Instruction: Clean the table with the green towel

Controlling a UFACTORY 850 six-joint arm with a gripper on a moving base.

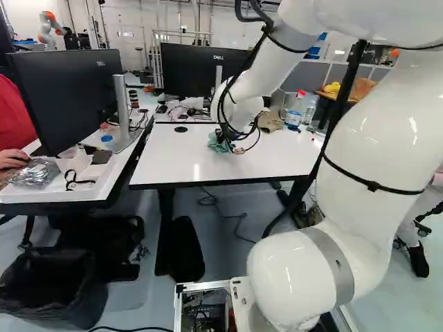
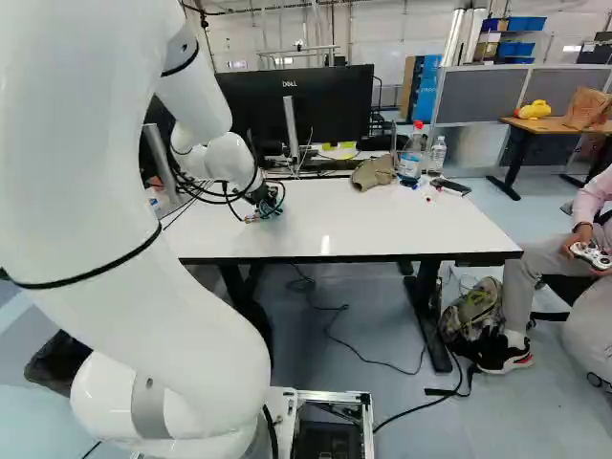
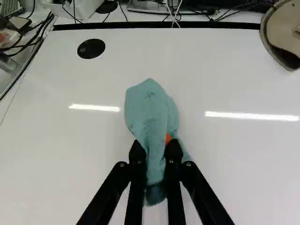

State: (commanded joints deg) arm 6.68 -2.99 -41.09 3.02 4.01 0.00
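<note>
two black fingers [image 3: 136,153] pinch the green towel [image 3: 149,110] on the white table [image 3: 61,159].

Lt bright | wrist vw: 2 glare streaks [image 3: 94,108], tbl [image 3: 56,164] | dimmer below

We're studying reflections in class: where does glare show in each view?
Wrist view: two bright streaks on the tabletop, one either side of the towel; left base view: a small bright patch near the front edge, plus highlights on the arm; right base view: a similar patch near that edge.
</note>
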